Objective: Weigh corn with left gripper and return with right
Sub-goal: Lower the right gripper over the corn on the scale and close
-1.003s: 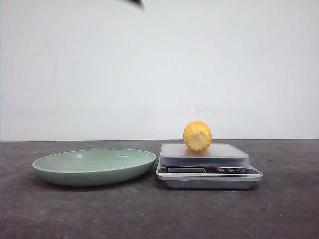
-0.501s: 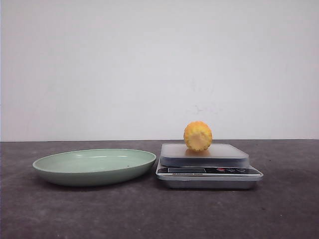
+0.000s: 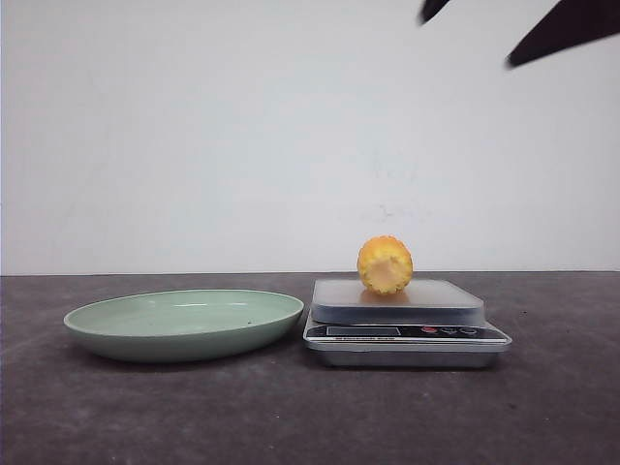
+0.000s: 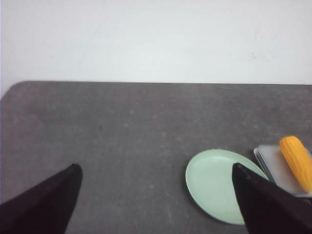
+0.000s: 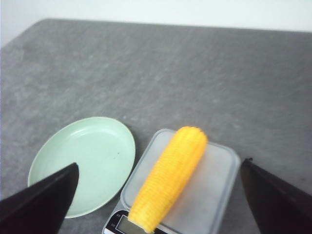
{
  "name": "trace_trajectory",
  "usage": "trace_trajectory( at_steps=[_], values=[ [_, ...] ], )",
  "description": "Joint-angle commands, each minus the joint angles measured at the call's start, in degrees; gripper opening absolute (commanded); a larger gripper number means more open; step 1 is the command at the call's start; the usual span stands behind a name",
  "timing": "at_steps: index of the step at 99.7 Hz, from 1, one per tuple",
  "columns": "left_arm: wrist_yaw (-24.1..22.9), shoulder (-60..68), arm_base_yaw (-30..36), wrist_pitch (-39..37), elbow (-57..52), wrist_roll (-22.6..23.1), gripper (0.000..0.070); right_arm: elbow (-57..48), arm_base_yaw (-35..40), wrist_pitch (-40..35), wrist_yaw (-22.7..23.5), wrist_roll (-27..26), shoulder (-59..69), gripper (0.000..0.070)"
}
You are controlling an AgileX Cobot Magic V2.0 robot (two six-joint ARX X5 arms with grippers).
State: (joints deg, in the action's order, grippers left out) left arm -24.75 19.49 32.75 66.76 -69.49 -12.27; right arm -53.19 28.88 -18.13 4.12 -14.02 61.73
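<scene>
Corn (image 5: 168, 183): lying on kitchen scale (image 5: 214, 192) platform, beside green plate (image 5: 97, 156)
Handling: judged light, rigid, rolls; grip mid-length across its sides
Right gripper (image 5: 161, 204): fingers apart, empty, above corn
Left gripper (image 4: 156, 200): fingers apart, empty

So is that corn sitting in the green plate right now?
No, the corn lies on the scale, beside the green plate, which holds nothing.

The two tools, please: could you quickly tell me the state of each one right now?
Left tool: open, holding nothing.
Right tool: open, holding nothing; the corn lies on the scale below it.
</scene>
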Motion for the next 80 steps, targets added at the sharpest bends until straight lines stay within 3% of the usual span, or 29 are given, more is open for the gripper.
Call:
trace_trajectory(
  at_steps=[1, 26, 56, 70, 80],
  values=[
    [1.3, -2.0, 0.3, -0.7, 2.6, -2.4, 0.0588, -1.0, 1.3, 1.6, -0.8, -1.8, 4.2, 0.0675],
    [5.1, -7.0, 0.4, -2.0, 14.0, -6.6, 0.0589, -3.4, 2.8, 5.7, -1.3, -2.8, 19.1, 0.0674],
    [5.3, -6.9, 0.4, -2.3, 15.3, -7.8, 0.0589, -7.4, 2.8, 5.7, -3.4, -5.2, 30.5, 0.0669],
    [5.3, -6.9, 0.4, -2.3, 15.3, -8.0, 0.0589, -7.4, 2.8, 5.1, -4.2, -6.4, 32.8, 0.0632],
    [5.1, -6.9, 0.4, -2.3, 15.3, -8.0, 0.0589, -7.4, 2.8, 4.6, -4.2, -6.6, 33.4, 0.0522]
  ],
)
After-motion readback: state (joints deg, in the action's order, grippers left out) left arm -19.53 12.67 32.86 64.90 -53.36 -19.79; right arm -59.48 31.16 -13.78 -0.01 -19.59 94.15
